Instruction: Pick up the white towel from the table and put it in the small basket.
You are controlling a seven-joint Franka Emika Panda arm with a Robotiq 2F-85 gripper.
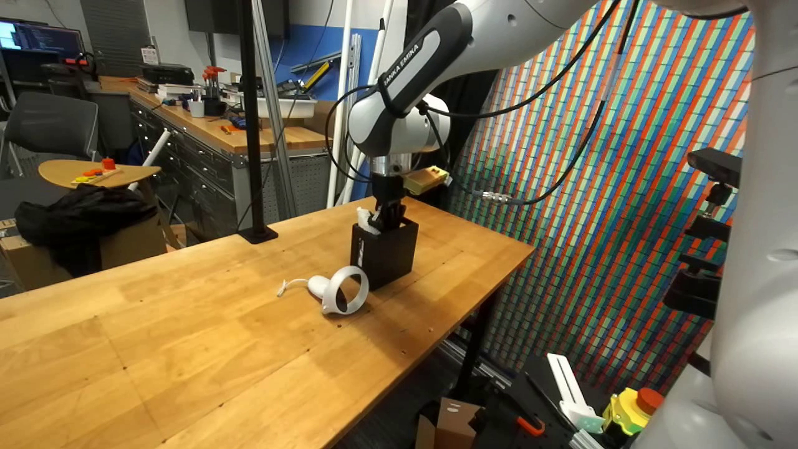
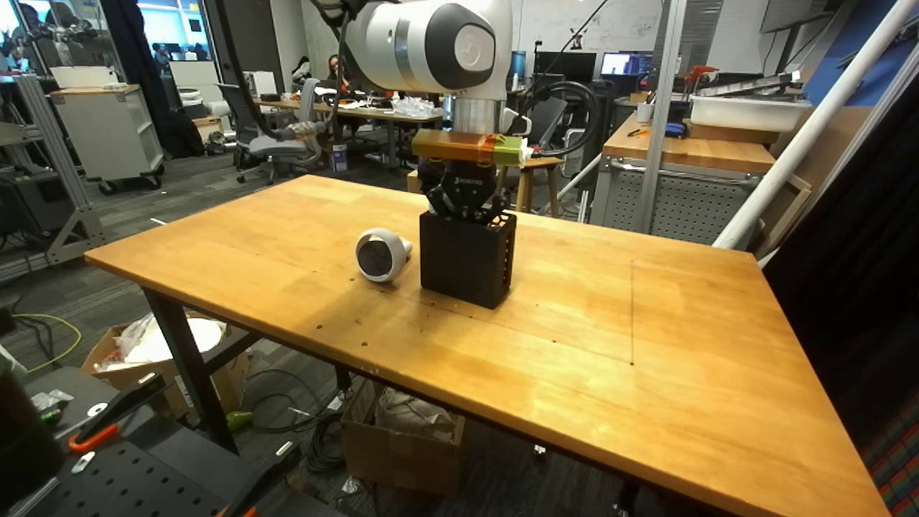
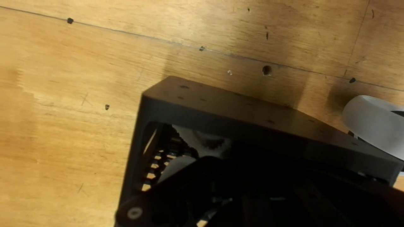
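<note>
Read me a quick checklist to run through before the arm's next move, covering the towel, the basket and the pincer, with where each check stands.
1) The basket stands upright on the table: ok.
2) The pincer is at the basket's opening: ok, in both exterior views.
3) The white towel lies fully below the basket's rim: not ok, some of it sticks up above the rim in an exterior view.
4) The pincer has let go of the white towel: cannot tell, its fingertips are hidden.
5) The white controller is outside the basket: ok, it lies beside it.
</note>
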